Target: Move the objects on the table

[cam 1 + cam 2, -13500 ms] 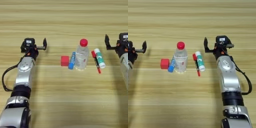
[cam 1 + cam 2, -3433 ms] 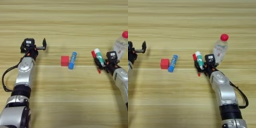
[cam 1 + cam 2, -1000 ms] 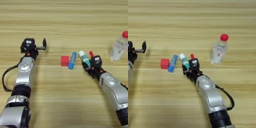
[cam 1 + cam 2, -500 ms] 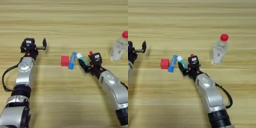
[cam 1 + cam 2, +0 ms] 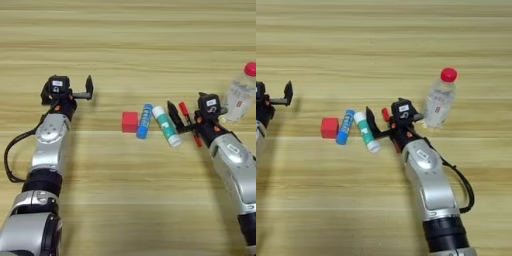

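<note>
A small red cube (image 5: 130, 121), a blue capped tube (image 5: 144, 120) and a white-and-green glue stick (image 5: 166, 126) lie side by side at mid-table. My right gripper (image 5: 182, 116) is open just right of the glue stick, one black finger (image 5: 172, 112) close beside it. The thin red marker (image 5: 186, 111) lies between the fingers and runs under the wrist. At the right edge stands the clear red-capped bottle (image 5: 240, 95), upright. My left gripper (image 5: 66, 89) is held open and empty above the table, far left of the cube.
The light wooden table (image 5: 128, 200) fills both views. My right forearm (image 5: 428, 185) lies across the lower right, and my left forearm (image 5: 47, 150) with its black cable runs along the lower left.
My right gripper has let go of the glue stick and drawn back to the right, leaving it beside the blue tube. The bottle stood in the middle much earlier. The left arm is still.
</note>
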